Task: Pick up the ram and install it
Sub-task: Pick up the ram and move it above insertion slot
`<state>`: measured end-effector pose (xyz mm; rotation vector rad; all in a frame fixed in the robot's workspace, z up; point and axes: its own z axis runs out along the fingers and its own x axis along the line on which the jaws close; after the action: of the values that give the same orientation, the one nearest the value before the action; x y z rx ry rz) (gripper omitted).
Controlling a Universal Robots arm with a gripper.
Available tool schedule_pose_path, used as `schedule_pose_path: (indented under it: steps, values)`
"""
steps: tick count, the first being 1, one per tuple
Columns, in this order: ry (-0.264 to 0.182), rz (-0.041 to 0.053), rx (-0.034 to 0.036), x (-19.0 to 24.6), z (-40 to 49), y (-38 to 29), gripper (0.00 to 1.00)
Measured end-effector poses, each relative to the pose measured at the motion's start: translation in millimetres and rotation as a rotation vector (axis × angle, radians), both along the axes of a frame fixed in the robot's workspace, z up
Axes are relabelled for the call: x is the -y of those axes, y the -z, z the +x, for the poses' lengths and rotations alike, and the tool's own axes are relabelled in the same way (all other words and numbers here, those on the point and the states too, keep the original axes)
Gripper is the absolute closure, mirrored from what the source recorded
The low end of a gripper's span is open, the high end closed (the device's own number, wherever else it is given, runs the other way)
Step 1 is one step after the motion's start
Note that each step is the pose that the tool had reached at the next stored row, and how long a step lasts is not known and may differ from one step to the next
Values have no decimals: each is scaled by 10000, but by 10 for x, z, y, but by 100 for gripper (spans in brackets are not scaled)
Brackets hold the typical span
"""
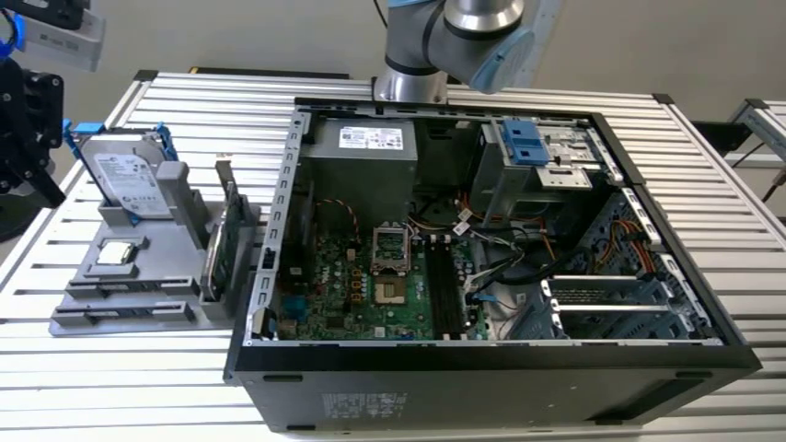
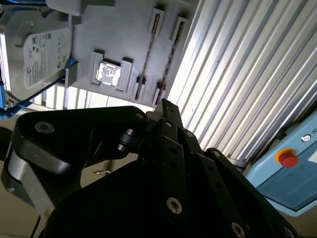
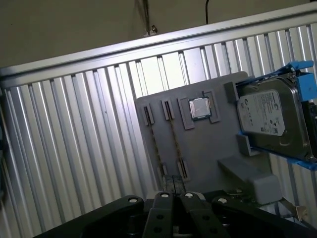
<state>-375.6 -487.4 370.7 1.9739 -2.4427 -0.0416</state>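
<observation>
Two ram sticks, thin, seen edge-on w/ brownish speckled tops, in gray holder; gripper fingers closed, empty.

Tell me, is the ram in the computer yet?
Not yet. Done: nothing so far; both ram sticks stand in the gray tray, and the long black slots in the computer look empty. In hand: the pincer hangs over the tray near the sticks' ends, gripping neither. Left: picking one up and fitting it.
</observation>
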Motion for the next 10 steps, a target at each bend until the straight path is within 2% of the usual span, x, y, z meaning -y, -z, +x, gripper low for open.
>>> schedule_pose_path:
  steps: [6,10]
  values:
    - [-667,0,28,0,0,38,100]
    - [-729,-1,28,0,0,45,100]
